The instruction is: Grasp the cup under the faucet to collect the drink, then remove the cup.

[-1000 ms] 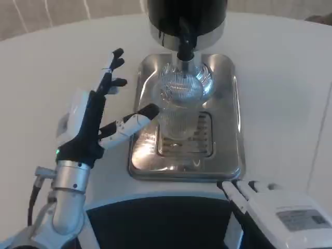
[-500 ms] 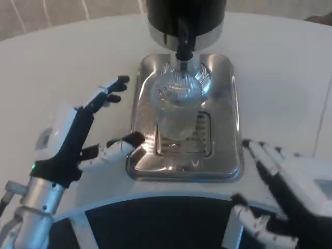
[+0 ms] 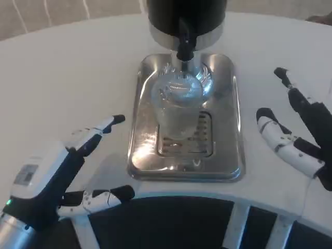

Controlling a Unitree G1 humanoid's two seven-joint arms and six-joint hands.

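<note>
The left robot hand (image 3: 49, 176), released and fingers spread, has pulled back to seven o'clock of the cup (image 3: 179, 111). The right robot hand (image 3: 298, 132), also released, has risen at three o'clock, likely reaching up to work the faucet (image 3: 184, 44).

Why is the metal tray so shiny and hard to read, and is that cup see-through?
Head view: the steel tray mirrors the room light, so bright glare patches hide its surface; the clear cup under the faucet shows mostly as highlights; both hands look slightly soft.

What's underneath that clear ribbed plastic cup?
The clear ribbed plastic cup stands on a shiny steel drip tray, over its slotted grate. The grate part directly under the cup is blurred through the plastic.
</note>
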